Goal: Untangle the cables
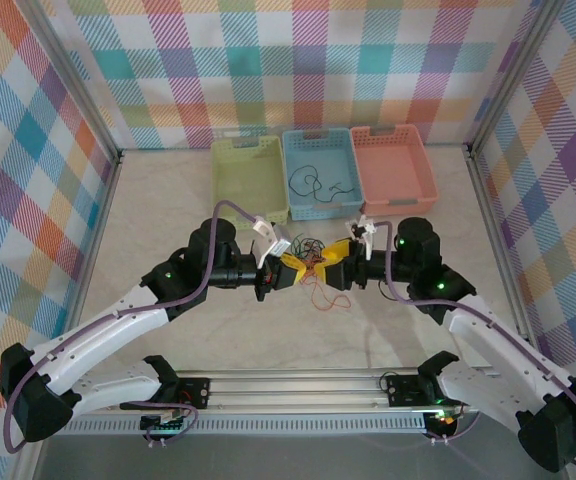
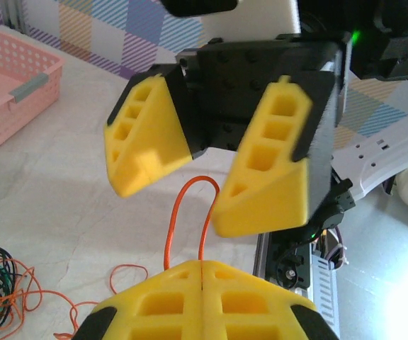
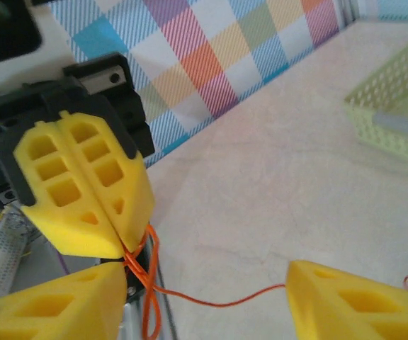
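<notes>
— My left gripper (image 2: 200, 273), mid-table: 2 yellow fingers (image 2: 154, 308) pressed flat together, pinching 1 orange strand (image 2: 170, 227) that loops up out of their seam.
— And the right?
— My right gripper (image 3: 207, 282) faces it, jaws wide apart, gripping nothing. Its wrist view shows that strand running on across the gap; from the top view it is too fine to follow.
— Where is the tangle?
— The cables (image 1: 320, 292) lie on the table (image 1: 168, 205) around the 2 grippers: dark strands just beyond, orange loops on the near side. The grippers cover the middle, so I cannot count the strands.
— Around them?
— A row of 3 at the table's far edge: 1 green basket (image 1: 248, 180), 1 blue basket (image 1: 324, 212) holding 1 loose black cable (image 1: 313, 183), 1 pink basket (image 1: 393, 170).
</notes>
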`<control>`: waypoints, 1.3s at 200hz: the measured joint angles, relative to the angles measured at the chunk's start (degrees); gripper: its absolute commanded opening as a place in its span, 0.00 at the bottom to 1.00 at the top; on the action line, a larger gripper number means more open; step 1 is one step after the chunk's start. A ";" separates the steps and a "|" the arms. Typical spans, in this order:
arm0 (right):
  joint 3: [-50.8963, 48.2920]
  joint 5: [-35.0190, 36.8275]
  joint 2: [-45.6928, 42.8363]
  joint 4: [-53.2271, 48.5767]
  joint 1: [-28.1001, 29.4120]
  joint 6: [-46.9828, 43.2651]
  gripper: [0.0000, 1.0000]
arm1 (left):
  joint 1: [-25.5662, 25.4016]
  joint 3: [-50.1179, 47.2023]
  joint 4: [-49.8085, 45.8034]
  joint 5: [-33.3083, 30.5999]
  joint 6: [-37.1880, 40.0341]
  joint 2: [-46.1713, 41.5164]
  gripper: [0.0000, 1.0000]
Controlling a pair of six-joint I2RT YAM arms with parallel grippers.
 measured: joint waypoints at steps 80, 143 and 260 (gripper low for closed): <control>1.55 -0.44 -0.35 -1.88 0.15 0.22 0.00 | 0.00 0.00 -0.28 0.22 0.22 0.09 0.00; -8.37 17.35 -12.52 4.50 1.40 19.67 0.00 | -0.57 -0.17 2.69 -1.03 -0.26 0.09 0.00; -10.58 32.30 -16.83 -1.81 0.37 29.94 0.00 | -0.61 -2.60 6.69 -3.50 -4.46 1.81 0.12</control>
